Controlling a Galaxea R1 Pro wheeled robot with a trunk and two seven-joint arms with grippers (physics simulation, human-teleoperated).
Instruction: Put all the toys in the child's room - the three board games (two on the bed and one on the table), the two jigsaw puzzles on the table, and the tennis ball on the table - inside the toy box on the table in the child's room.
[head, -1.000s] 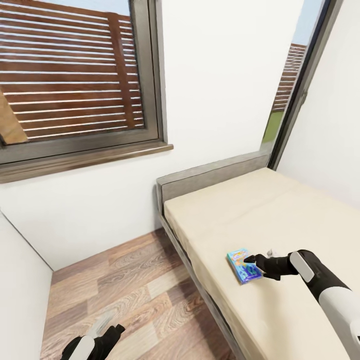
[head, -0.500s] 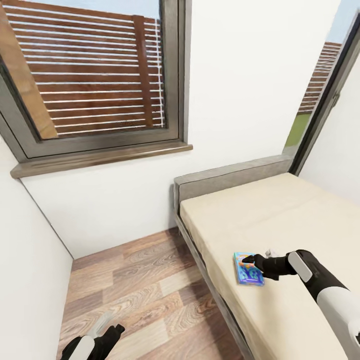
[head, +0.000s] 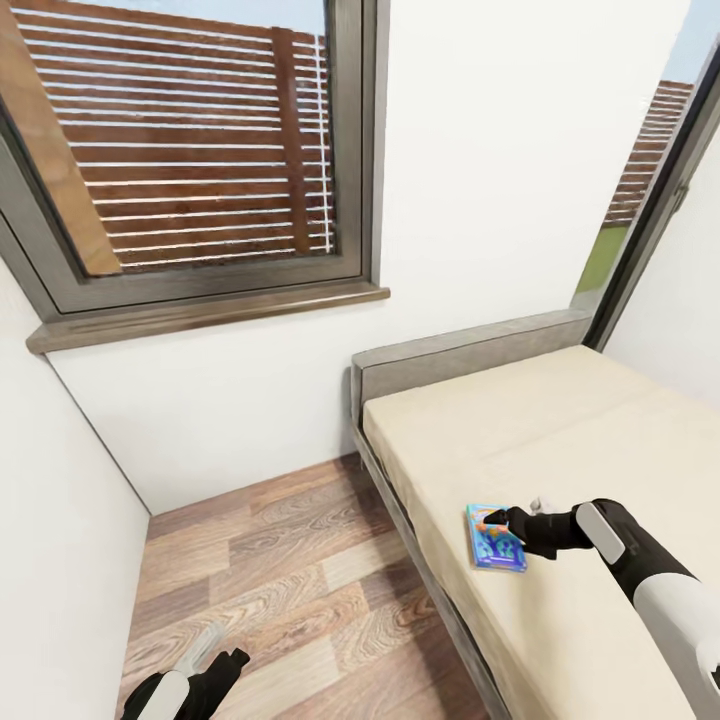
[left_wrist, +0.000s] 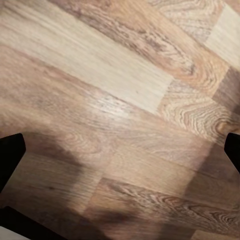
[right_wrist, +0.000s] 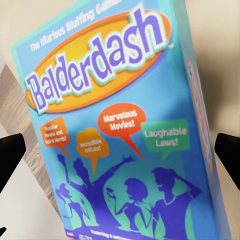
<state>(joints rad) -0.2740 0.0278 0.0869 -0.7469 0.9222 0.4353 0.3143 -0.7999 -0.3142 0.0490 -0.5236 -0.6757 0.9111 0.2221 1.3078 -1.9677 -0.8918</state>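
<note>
One of the board games, a blue "Balderdash" box (head: 495, 540), lies flat near the bed's (head: 560, 430) left edge. My right gripper (head: 503, 520) is right at the box's far end, reaching in from the right. In the right wrist view the box (right_wrist: 120, 130) lies close under that gripper (right_wrist: 120, 150), whose dark fingertips (right_wrist: 11, 150) stand wide apart at either side of it, open. My left gripper (head: 225, 665) hangs low over the plank floor (head: 280, 580). In the left wrist view it (left_wrist: 120, 150) is open with nothing between its fingers.
The bed's grey headboard (head: 460, 355) stands against a white wall to the right of a large window (head: 190, 150). A white wall (head: 60, 560) closes in on the left. A strip of wood floor runs between that wall and the bed. A glass door frame (head: 650, 220) stands at the right.
The whole head view has shifted to the right, so the camera turned. My right gripper stays at the blue box and the left gripper stays low over the floor.
</note>
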